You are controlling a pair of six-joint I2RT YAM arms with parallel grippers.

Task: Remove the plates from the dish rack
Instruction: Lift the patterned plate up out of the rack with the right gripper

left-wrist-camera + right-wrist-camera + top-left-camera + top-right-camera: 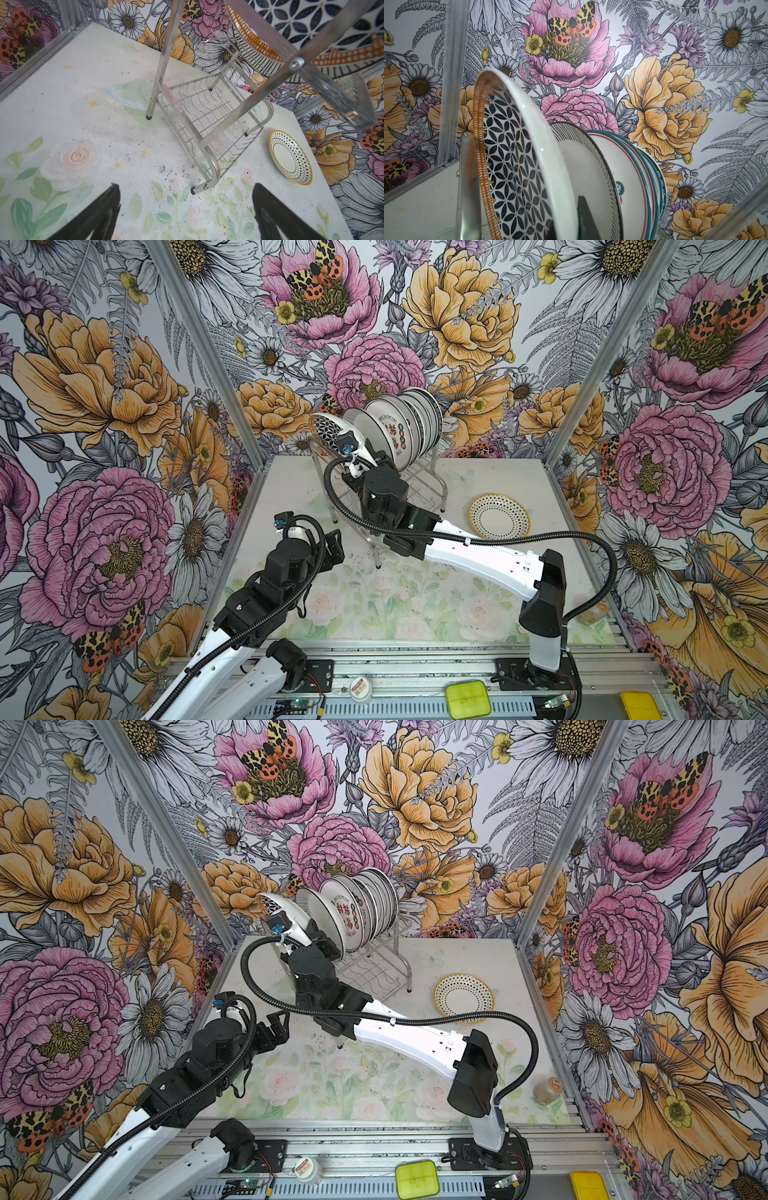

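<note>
The steel dish rack (pixel 428 481) (pixel 374 969) (pixel 207 116) stands at the back of the table. Its upper tier holds a row of upright plates (pixel 399 423) (pixel 357 907) (pixel 612 176). At the row's left end a black-lattice plate (pixel 328 429) (pixel 272 907) (pixel 512 149) with an orange rim tilts away from the others. My right gripper (pixel 370 454) (pixel 313 936) (pixel 568 224) is shut on its lower rim, one finger on each face. My left gripper (pixel 334 545) (pixel 278 1025) (pixel 185 186) hangs open and empty over the table, in front of the rack's near left foot.
A dotted plate (pixel 498 516) (pixel 463 998) (pixel 291 158) with a yellow rim lies flat on the table right of the rack. A ringed planet is printed on the table by the rack's far left leg. A small jar (pixel 548 1090) stands at the front right corner.
</note>
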